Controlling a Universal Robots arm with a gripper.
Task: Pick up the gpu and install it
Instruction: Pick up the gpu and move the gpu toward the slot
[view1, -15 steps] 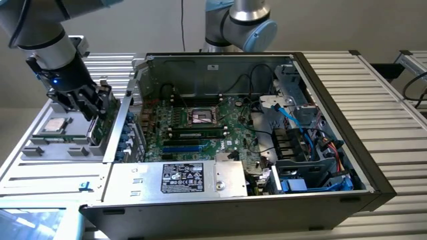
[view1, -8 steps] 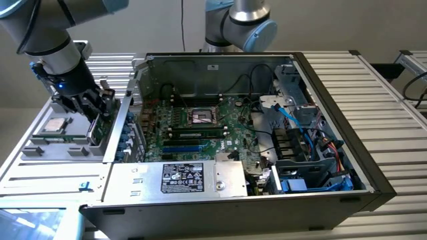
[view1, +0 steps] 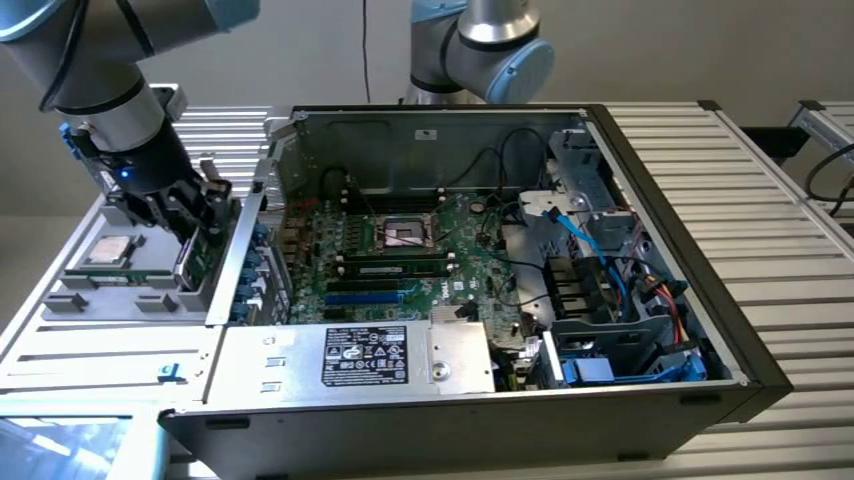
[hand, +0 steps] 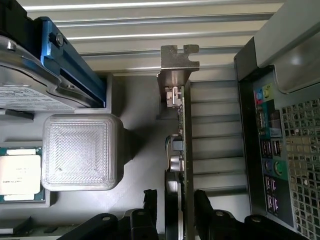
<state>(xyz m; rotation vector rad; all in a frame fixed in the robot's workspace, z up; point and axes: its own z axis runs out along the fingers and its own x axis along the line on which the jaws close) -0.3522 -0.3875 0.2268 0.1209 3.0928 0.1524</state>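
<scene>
The gpu (hand: 183, 145) stands on edge in a grey parts holder (view1: 80, 300), a thin green card with its silver bracket (hand: 177, 65) at one end. My gripper (hand: 175, 199) is open and straddles the card's other end, one black finger (hand: 150, 199) on each side, close to it but not clamped. In the exterior view the gripper (view1: 187, 222) hangs over the gpu (view1: 198, 262) at the exterior view's left, just outside the open computer case (view1: 747, 340). The motherboard (view1: 400, 250) lies exposed inside the case.
The holder also carries a processor chip (hand: 17, 172), a ridged grey block (hand: 80, 152) and a metal drive in a blue rail (hand: 75, 65). The case's rear port panel (hand: 272, 150) stands close beside the gpu. A second arm (view1: 481, 50) stands behind the case.
</scene>
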